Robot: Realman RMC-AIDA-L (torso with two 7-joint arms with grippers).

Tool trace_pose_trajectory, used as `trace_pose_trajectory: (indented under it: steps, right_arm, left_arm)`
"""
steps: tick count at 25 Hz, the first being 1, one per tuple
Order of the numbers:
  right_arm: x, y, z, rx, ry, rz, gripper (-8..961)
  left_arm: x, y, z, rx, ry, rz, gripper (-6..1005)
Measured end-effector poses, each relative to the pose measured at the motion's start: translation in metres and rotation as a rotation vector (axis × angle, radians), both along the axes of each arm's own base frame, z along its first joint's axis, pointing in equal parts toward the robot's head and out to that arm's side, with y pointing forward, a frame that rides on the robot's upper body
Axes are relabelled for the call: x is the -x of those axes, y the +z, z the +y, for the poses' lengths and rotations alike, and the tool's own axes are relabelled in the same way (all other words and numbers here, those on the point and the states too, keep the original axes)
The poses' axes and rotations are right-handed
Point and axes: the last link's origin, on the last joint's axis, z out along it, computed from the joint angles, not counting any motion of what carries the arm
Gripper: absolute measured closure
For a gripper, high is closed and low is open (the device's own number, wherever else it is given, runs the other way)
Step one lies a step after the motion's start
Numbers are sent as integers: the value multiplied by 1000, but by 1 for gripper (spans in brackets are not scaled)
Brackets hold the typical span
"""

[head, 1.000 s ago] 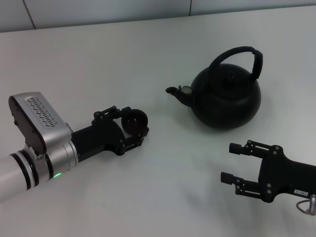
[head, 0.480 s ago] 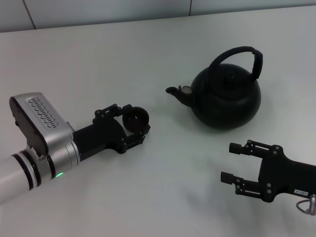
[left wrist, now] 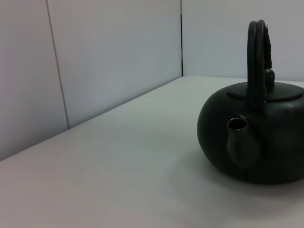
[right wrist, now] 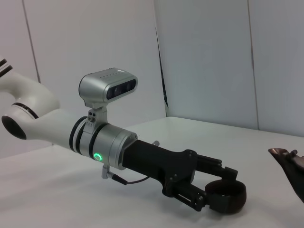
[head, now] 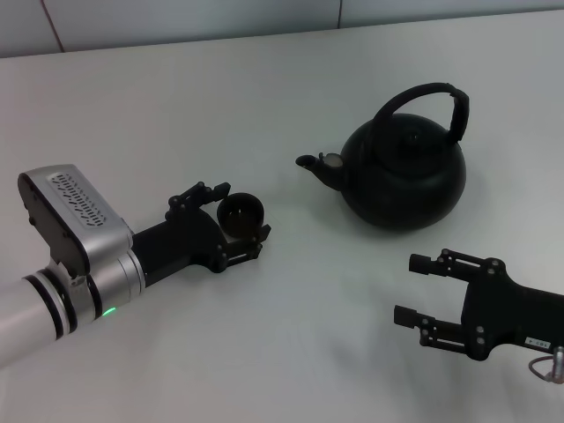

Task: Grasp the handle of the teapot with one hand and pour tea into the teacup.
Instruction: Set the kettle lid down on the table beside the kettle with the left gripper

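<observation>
We have the left gripper (head: 240, 231) low over the white table (head: 176, 106), its two black fingers opening around the teacup (head: 240, 211), which sits upright between them with its open mouth facing up. In the right wrist view the cup (right wrist: 226, 195) is clearly near the fingertips, with its base resting on the table. The teapot (head: 404, 172) stands well apart to the right, its spout (head: 310, 164) pointing toward the cup and its arched handle (head: 427, 97) upright and untouched. Our right gripper (head: 421, 291) waits near the table's front edge, below the teapot in the head view, with its fingers spread wide and holding nothing.

The risks we see come from both hands. The cup is tiny and smooth-sided, standing between the opening fingertips, so a jolt or a slight tilt of the left wrist could let it slip or tip before any tea arrives. The teapot is far bigger and likely heavy; if the right gripper takes the handle off-centre, the pot could swing and the spout would miss the small cup mouth. The handle also looks thick, so a shallow bite may let it rotate between the pads as we tip. Finally, bringing spout and cup together puts the two arms close, and a misjudged approach could knock the cup.
</observation>
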Motion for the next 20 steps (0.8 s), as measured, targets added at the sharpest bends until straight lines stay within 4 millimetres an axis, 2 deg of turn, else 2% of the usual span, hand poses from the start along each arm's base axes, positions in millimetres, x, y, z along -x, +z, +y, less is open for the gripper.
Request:
trace_pose_trajectory:
  steps: [5, 13, 20]
  right_arm:
    - [-1, 0, -1, 0, -3, 0, 242]
    - [-2, 0, -2, -2, -10, -5, 241]
    - [-2, 0, -1, -4, -11, -6, 240]
  left_arm:
    - [-1, 0, 0, 0, -4, -8, 135]
    - [-3, 4, -6, -12, -42, -35, 135]
    - [9, 30, -23, -57, -88, -145, 135]
